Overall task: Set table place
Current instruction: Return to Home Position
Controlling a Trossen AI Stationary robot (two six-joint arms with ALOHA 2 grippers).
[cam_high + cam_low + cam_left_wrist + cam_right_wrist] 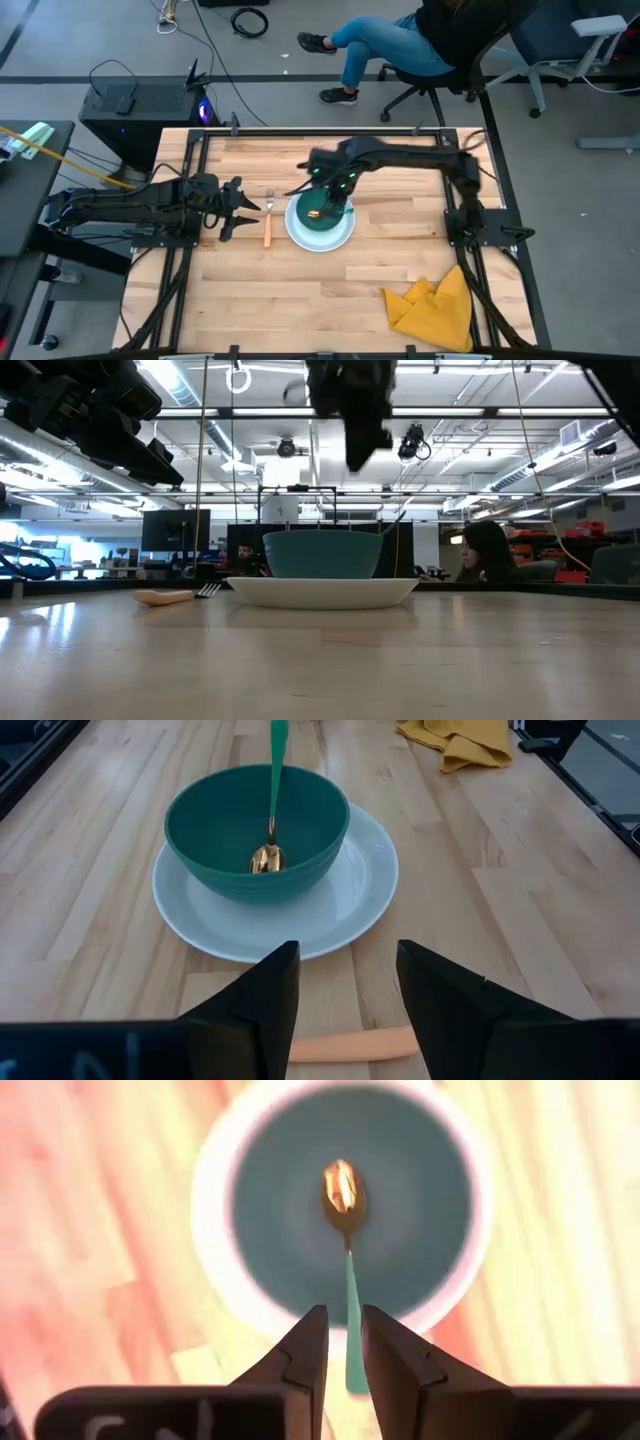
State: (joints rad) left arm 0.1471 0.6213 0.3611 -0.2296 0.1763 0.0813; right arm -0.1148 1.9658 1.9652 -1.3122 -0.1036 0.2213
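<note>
A teal bowl (pixel 220 830) stands on a round white plate (pixel 350 890) mid-table. A gold spoon (pixel 272 820) lies with its scoop in the bowl, and its teal handle leans on the bowl's rim toward the table's right. My right gripper (pixel 345 1320) hovers above the bowl (pixel 320 555), its fingers narrowly apart, clear of the spoon handle. An orange-handled fork (pixel 268 225) lies flat on the table left of the plate (pixel 300 235). My left gripper (pixel 345 955) is open just left of the fork, above its handle (pixel 350 1045), and touches nothing.
A crumpled yellow cloth (pixel 435 305) lies near the table's front right corner. A person sits on an office chair (pixel 400 45) beyond the far edge. Bare wood lies in front of the plate and on the near left.
</note>
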